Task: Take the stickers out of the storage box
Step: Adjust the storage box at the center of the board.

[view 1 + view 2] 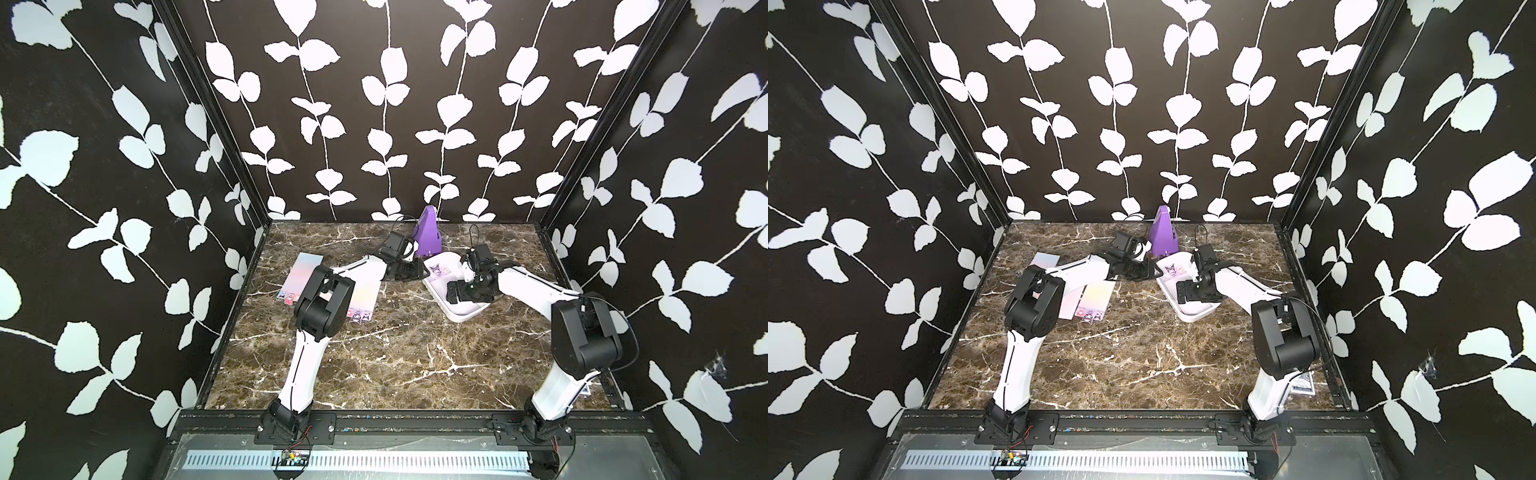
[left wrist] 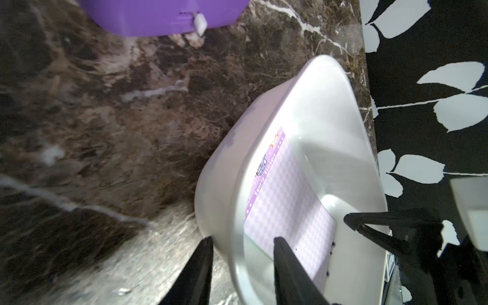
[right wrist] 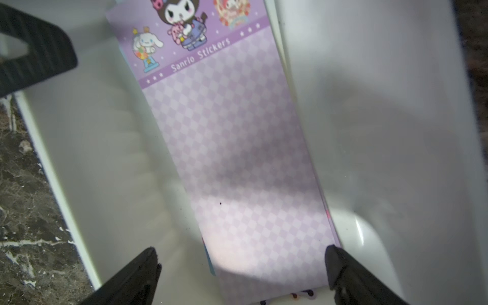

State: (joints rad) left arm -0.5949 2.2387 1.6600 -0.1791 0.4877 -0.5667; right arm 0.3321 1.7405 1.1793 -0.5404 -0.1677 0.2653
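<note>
Box: white plastic box (image 1: 465,316), toward the counter's (image 1: 374,374) back right, just in front of a purple pyramid (image 1: 428,232).
Stickers, inside: lilac checked sheet (image 3: 232,158) lying flat along the box's bottom, with other sheets' edges showing beneath it.
Stickers, out: pastel sheets (image 1: 301,274) lying flat near the counter's left edge.
Left gripper (image 2: 243,239): half spread astride the box's wall; whether it pinches, I cannot tell.
Right gripper (image 3: 241,252): spread wide, empty, over the sheet's plain end.
Handling: probably light, thin, bendy and slick on plastic; best pinched at a short end, raising one edge first.
</note>
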